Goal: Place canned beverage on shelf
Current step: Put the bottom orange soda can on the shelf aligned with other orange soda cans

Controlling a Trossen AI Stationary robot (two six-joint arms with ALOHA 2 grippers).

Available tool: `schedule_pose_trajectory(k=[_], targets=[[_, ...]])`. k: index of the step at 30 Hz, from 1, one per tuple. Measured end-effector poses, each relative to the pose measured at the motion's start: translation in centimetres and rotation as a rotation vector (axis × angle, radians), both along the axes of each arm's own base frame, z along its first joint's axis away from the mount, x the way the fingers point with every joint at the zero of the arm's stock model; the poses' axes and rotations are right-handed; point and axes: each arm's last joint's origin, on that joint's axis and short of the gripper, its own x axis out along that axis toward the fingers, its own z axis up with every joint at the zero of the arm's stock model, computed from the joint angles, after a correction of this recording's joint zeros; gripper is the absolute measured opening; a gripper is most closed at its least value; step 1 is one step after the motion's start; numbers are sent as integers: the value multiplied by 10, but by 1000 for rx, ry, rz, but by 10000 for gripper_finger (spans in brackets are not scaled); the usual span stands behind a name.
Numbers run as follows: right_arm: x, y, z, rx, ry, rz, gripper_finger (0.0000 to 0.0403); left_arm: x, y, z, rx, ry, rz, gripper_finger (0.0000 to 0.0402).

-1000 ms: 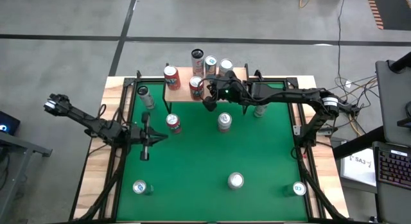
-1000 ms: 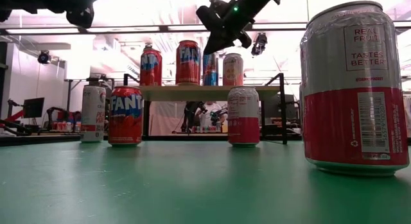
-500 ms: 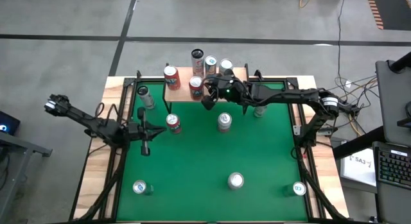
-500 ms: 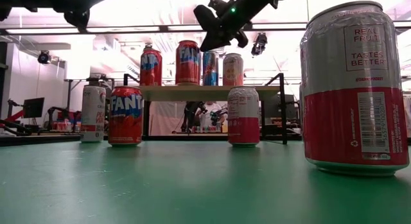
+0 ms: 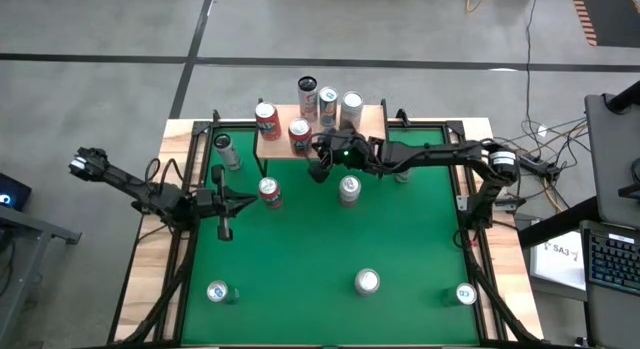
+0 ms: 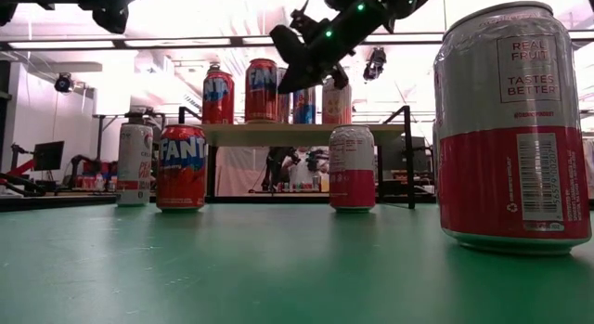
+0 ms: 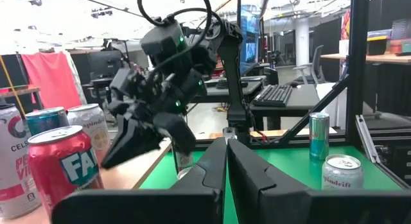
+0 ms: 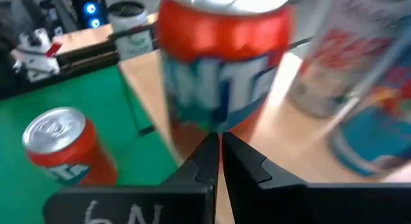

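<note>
Because five cans already stand on the shelf [image 5: 322,122] at twelve o'clock of the table [image 5: 300,289], the right gripper [image 5: 318,172] hangs just off its front edge, pinched shut and empty, likely clear of a finished placement. From table height it hovers above shelf level before the red can [image 6: 261,89]. Seen from the left wrist, the left gripper [image 7: 226,161], at nine o'clock, is closed on nothing. Its counterpart's camera faces that red can [image 8: 221,63] closely.
</note>
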Motion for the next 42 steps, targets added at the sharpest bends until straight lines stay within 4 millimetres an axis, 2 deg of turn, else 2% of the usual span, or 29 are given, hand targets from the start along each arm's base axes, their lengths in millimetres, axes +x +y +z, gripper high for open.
schedule_pose_trajectory(k=[7,12,20,27,42], targets=[[16,-4,-14,7,-31,22,12,0,0,0,-2,-1,5,0],[20,-3,-16,-3,-27,45,12,-1,2,0,-11,3,70,0],[12,-6,-3,-80,-18,-57,12,0,2,-1,-13,9,75,0],[10,-21,0,-124,-34,-93,12,0,2,-1,-11,15,76,0],[13,-20,5,-123,-95,25,12,3,1,-3,-4,28,76,0]])
